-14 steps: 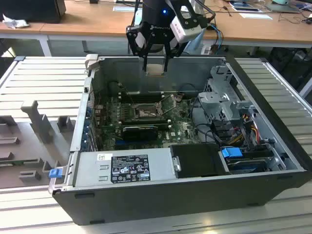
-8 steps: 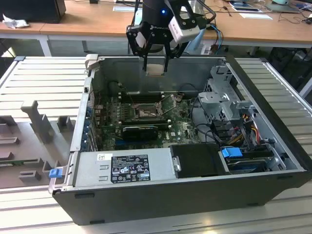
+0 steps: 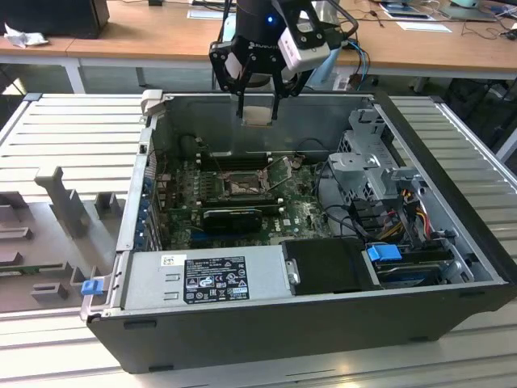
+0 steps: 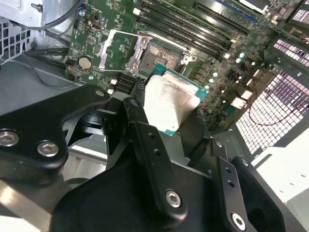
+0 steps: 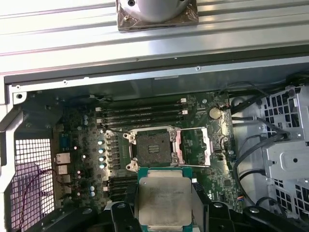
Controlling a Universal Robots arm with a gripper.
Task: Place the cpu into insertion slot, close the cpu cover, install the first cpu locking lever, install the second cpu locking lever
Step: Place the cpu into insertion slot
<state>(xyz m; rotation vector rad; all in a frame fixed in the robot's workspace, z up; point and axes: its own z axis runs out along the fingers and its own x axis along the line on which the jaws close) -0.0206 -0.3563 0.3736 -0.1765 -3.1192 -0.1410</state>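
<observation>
Single arm (image 3: pixel 258 20) comes in from top of exterior view, wrist aimed straight down. Below it, gripper (image 3: pixel 258 113) hangs vertical, tips lowest. Two black fingers (image 3: pixel 240 101) pressed against opposite edges of cpu (image 3: pixel 258 119), chip pinched between tips. In both wrist views, fingers (image 5: pixel 126 209) flank cpu (image 5: pixel 164 200), black linkages (image 4: pixel 149 159) angled inward.

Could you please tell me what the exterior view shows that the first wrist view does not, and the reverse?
Exterior view: the whole computer case, its power supply and the desk behind. First wrist view: the insertion slot lying bare, the cpu cover swung open beside it, and a coin battery. Both: the cpu clamped in the gripper above the motherboard, not yet in the slot.
</observation>
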